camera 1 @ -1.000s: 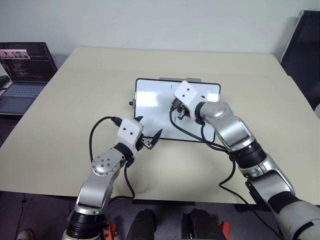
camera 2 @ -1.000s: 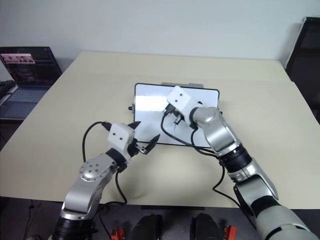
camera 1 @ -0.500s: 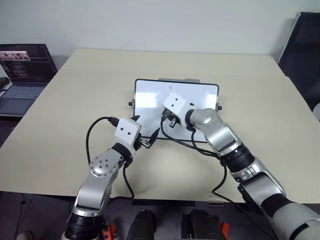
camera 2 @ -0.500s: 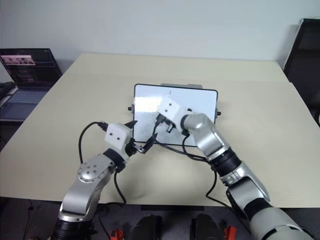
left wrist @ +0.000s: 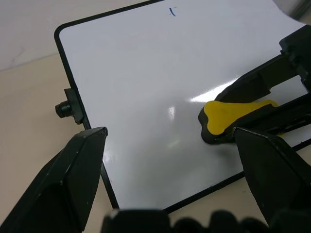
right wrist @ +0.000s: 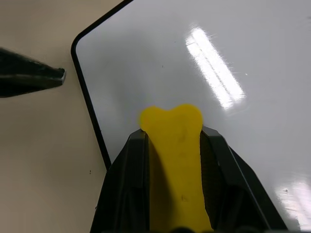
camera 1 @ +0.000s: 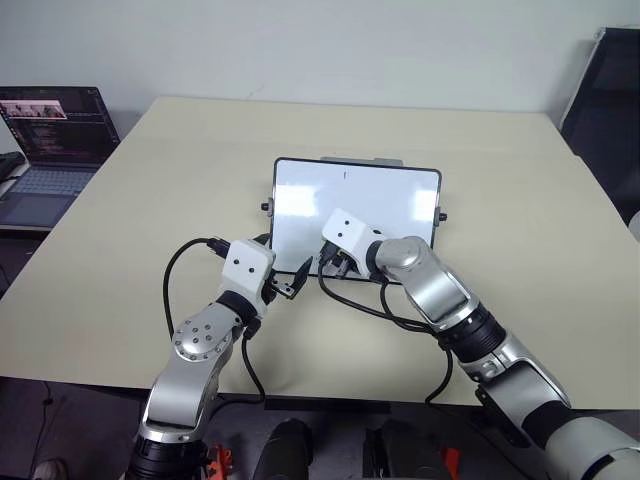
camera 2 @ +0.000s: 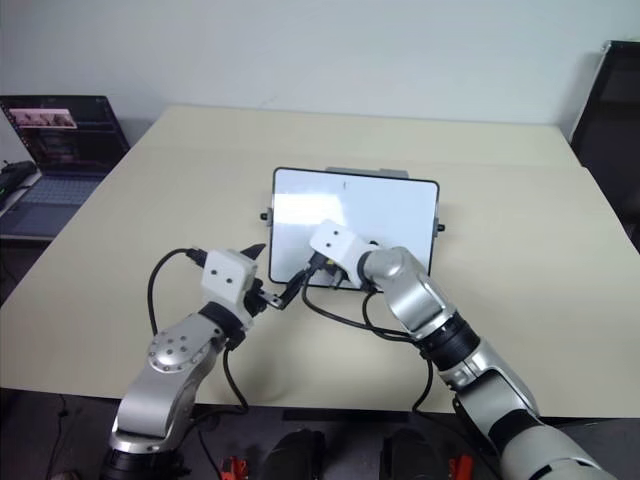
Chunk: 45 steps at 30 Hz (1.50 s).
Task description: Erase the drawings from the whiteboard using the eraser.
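Eraser [right wrist: 174, 145] clamped, pressed on whiteboard [left wrist: 146, 73]

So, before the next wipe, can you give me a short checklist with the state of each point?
1. Eraser held in the right gripper: ok.
2. Eraser over the whiteboard, near its front left corner: ok.
3. Eraser pressed flat on the surface: cannot tell.
4. Drawings all gone: not ok, a small blue mark remains near the far edge.
5. Left gripper open at the board's left edge, apart from the eraser: ok.
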### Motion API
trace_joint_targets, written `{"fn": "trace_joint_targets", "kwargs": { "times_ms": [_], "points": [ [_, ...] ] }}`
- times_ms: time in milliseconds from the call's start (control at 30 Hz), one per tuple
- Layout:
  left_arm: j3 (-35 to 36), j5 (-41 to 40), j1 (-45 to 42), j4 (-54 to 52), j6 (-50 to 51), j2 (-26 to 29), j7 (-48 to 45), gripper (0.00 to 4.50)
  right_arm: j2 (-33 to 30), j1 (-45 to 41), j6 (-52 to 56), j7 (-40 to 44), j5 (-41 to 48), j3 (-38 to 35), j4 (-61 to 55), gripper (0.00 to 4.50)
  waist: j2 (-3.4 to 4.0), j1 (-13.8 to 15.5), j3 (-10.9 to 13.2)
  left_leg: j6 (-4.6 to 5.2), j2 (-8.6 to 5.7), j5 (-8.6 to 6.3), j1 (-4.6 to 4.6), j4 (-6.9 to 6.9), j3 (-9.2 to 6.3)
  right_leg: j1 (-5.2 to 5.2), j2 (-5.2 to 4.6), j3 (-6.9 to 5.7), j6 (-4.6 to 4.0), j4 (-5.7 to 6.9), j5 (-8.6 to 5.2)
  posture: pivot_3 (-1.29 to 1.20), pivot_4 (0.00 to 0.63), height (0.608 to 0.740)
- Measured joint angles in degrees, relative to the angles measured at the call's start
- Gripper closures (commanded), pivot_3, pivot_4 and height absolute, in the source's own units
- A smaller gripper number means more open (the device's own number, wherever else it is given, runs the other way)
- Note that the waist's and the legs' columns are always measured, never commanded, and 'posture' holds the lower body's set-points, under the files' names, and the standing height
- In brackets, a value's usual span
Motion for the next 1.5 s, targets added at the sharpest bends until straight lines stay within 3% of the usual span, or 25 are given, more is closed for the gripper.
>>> {"fn": "trace_joint_targets", "kwargs": {
  "times_ms": [267, 533, 800, 1000, 1500],
  "points": [
    [-0.28, -0.07, -0.90, 0.18, -0.09, 0.09, -0.71, 0.00, -4.25, 0.04, 8.59, 1.57, 0.99, -3.46, -7.26, 3.42, 0.01, 0.00, 0.01, 0.00, -0.01, 0.00, -0.15, 0.01, -0.05, -0.11, -0.01, -0.03, 0.00, -0.03, 0.00, 0.00, 0.150, 0.740],
    [-1.95, -0.07, -3.33, 1.46, -0.41, -0.12, -1.57, 0.00, -1.63, -7.55, 8.81, -2.88, 0.94, -8.28, -11.12, 3.42, 0.02, -0.22, 0.02, -0.01, 0.00, -0.01, -0.20, -0.11, -0.02, -0.19, 0.00, -0.02, -0.01, -0.09, -0.01, 0.00, 0.150, 0.740],
    [-2.23, -0.10, -3.39, 1.51, -0.40, 0.07, -1.66, 0.00, 2.22, -6.56, 2.96, -6.32, 0.41, -5.78, -3.35, 3.42, 0.02, -0.17, 0.02, 0.00, -0.02, -0.01, -0.20, -0.13, 0.00, -0.19, -0.02, -0.01, -0.01, -0.11, -0.01, 0.00, 0.150, 0.740],
    [-2.08, -0.10, -2.39, 1.11, -0.25, 0.13, -1.33, 0.00, 1.47, -1.93, -1.05, -6.26, -0.76, -1.33, -0.12, 3.42, 0.02, -0.17, 0.02, 0.00, -0.02, -0.01, -0.20, -0.13, 0.01, -0.18, -0.02, 0.00, -0.01, -0.11, -0.01, 0.00, 0.150, 0.740],
    [-1.10, -0.07, -1.68, 0.95, -0.13, 0.09, -1.14, 0.00, -4.49, 1.87, 5.93, -0.59, -1.20, -0.43, -10.06, 3.42, 0.02, -0.12, 0.03, -0.01, -0.01, -0.01, -0.19, -0.08, -0.05, -0.15, -0.01, -0.04, 0.00, -0.08, -0.01, 0.00, 0.150, 0.740]
  ]
}}
